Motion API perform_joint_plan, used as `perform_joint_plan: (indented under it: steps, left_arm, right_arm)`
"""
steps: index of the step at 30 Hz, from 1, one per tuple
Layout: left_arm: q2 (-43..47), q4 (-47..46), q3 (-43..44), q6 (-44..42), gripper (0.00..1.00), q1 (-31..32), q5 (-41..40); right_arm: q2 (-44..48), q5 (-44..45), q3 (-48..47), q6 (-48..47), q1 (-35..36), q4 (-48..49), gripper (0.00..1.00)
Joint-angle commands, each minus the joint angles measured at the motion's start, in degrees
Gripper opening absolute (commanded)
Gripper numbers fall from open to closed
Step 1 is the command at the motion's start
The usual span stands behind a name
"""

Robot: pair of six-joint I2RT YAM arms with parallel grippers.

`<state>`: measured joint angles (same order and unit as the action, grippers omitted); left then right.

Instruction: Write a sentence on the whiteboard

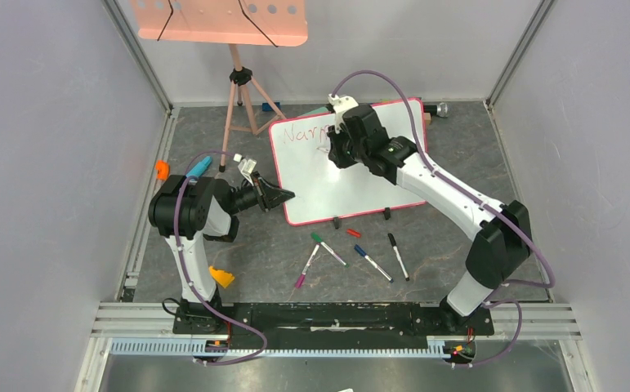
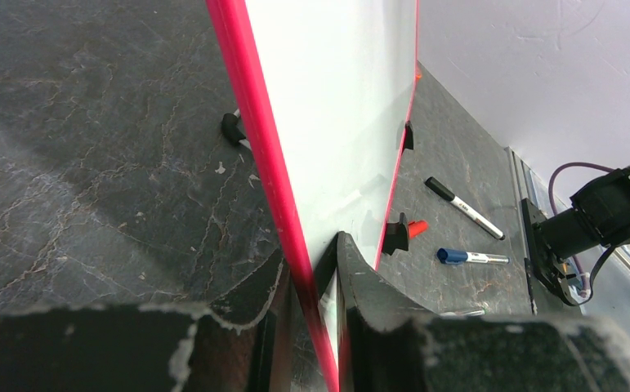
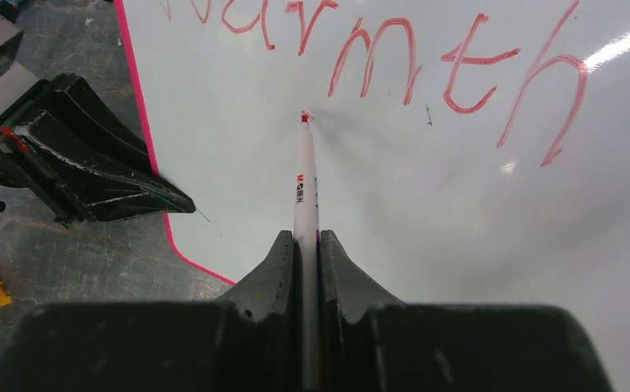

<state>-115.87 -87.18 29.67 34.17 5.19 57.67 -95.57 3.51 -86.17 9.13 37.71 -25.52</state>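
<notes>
The whiteboard (image 1: 336,175) stood toward the far edge of the table (image 1: 238,245), about midway between its left and right edges, propped at a slant on its black clip feet (image 1: 337,221). That footing looked light, which would explain the left gripper (image 1: 277,196): its fingers (image 2: 360,278) were clamped on the board's pink-red rim at the left side, probably bracing it against the push of writing. The right gripper (image 3: 303,241) was closed tight on a red marker (image 3: 304,180), held in line with the fingers so the tip pointed straight at the glossy face. The tip seemed to touch the board just under "Warmth", the only word of the sentence (image 3: 393,65) written, which suggests a second line was about to begin. Spare markers (image 1: 373,263) and a red cap (image 1: 353,233) lay on the table in front of the board, out of the writing arm's way.
</notes>
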Motion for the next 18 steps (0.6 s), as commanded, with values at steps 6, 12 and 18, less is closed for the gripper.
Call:
perform_joint_plan:
  steps: [6, 12, 18]
  left_arm:
    - [-1.9, -2.0, 1.3, -6.0, 0.04, -1.1, -7.5]
    - [-2.0, -2.0, 1.2, -6.0, 0.04, -1.1, -7.7]
    - [-1.8, -2.0, 1.2, -6.2, 0.04, -1.1, -7.6]
  right_arm:
    - [4.3, -2.6, 1.4, -1.7, -0.1, 3.5, 0.0]
    - [3.4, -3.0, 2.3, -1.8, -0.2, 2.1, 0.0]
    - [2.7, -2.1, 3.5, -1.8, -0.2, 1.9, 0.0]
